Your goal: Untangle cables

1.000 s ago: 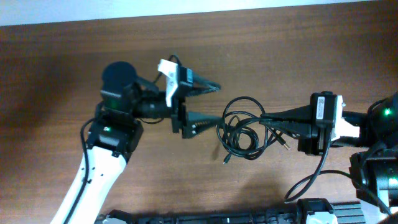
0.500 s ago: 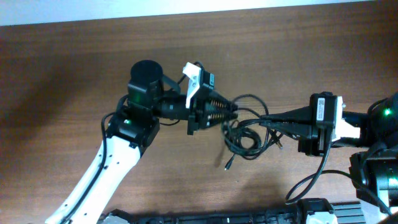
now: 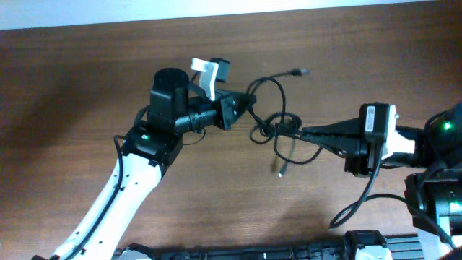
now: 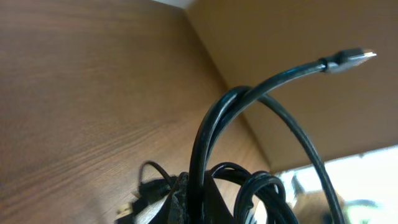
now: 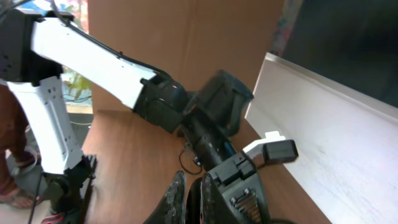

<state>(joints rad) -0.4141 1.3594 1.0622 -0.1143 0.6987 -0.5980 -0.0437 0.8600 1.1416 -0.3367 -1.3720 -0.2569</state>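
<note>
Wooden table [image 3: 72,87], cables [image 3: 279,124] pinched by left gripper [image 3: 249,102], right gripper [image 3: 302,133]

No legible text, brand, number or sign appears in any view. Any print on the white plate [image 3: 374,121] behind the right gripper [image 3: 304,133] is too small to read.

Robotics lab, wooden table [image 3: 65,87], robot arm [image 3: 115,195]

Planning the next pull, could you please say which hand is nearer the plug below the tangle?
Right. Right hand: just up-right of the plug. Left hand: farther, up-left.
</note>
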